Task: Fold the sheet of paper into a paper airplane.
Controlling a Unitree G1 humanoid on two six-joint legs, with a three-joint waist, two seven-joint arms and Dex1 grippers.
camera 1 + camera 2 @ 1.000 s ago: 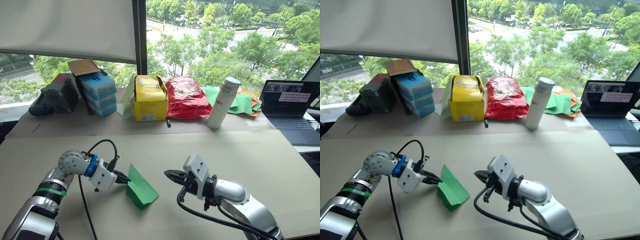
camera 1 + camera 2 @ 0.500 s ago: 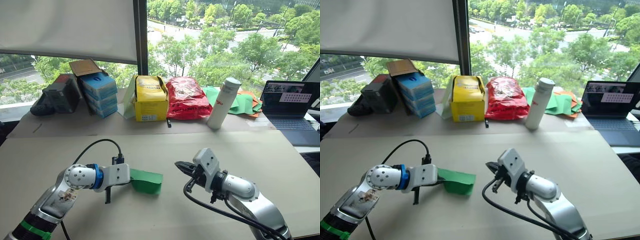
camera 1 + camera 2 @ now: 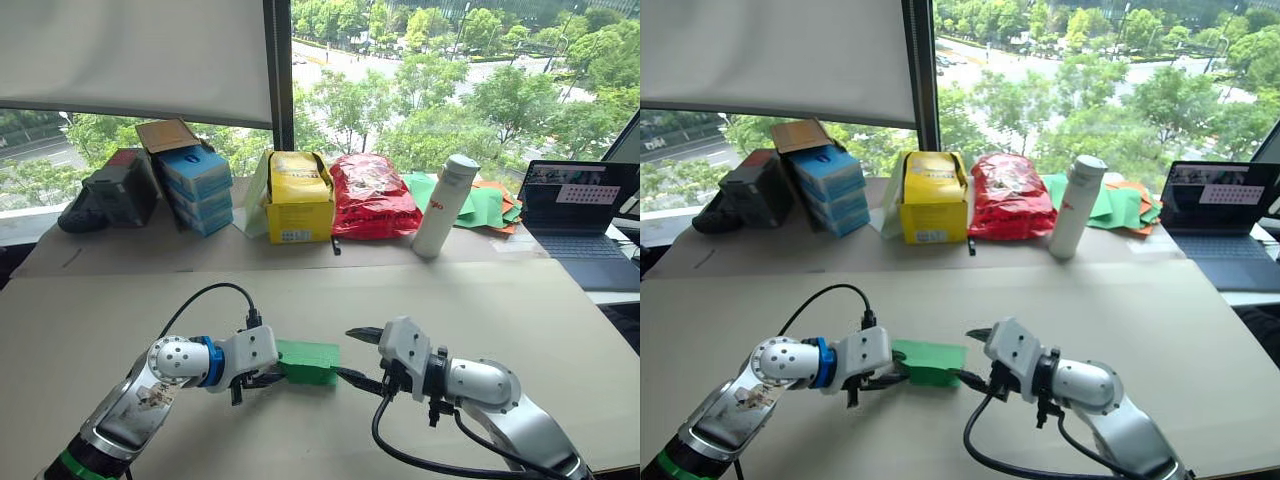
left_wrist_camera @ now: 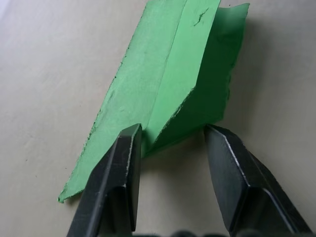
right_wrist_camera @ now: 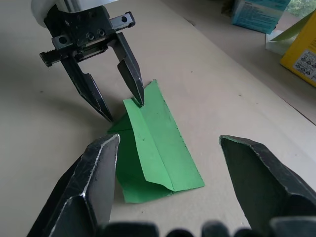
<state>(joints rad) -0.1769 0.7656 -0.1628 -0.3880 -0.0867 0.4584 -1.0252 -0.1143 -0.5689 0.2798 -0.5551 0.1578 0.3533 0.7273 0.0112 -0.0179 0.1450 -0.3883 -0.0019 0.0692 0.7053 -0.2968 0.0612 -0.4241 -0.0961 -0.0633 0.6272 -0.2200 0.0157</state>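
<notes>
The left gripper (image 5: 117, 106) stood with its jaws parted, one fingertip resting on the near end of the folded green paper (image 5: 155, 143) and the other set down on the tabletop just beside it, so that it pinned or straddled the paper's edge without clasping it. The right gripper (image 3: 360, 355) faced it from the paper's other end with its jaws spread wide, one finger low beside the far edge and one raised above, holding nothing. Between them the paper lay on the beige table (image 3: 480, 300), already a narrow layered wedge with a raised central ridge and a flap lifting on one side, so the task looked well along: the early nose and body folds seemed made, and the step in hand was likely setting or pressing a wing flap. Whether the left fingertip truly pressed the paper down or merely touched it was hard to judge from the wrist views. The next move would call for the left fingers to draw away from the wedge while the right gripper closed on its right end, taking care not to drag the light paper across the table. Well behind, along the window, stood a yellow box (image 3: 300, 198), a red bag (image 3: 373, 196), a white bottle (image 3: 446, 205), a heap of green and orange sheets (image 3: 490, 205) and a laptop (image 3: 583, 222).
</notes>
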